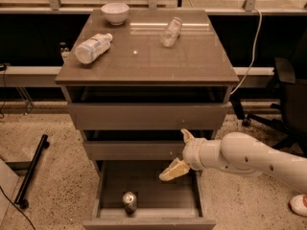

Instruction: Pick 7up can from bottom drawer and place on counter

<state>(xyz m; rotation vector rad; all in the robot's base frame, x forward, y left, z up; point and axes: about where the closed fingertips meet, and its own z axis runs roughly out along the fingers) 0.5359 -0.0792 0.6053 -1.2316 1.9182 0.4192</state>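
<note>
The 7up can (129,201) stands upright on the grey floor of the open bottom drawer (148,220), near its front left. My gripper (180,153) is open, one finger pointing up by the middle drawer front and the other (173,171) pointing down-left over the drawer's right side. It is above and to the right of the can, apart from it and empty. The counter (192,61) is the glossy brown top of the cabinet.
On the counter lie two clear plastic bottles (93,47) (171,31) and a white bowl (115,12) stands at the back left. A black office chair (288,95) stands to the right, a black bar (31,169) lies on the floor at left.
</note>
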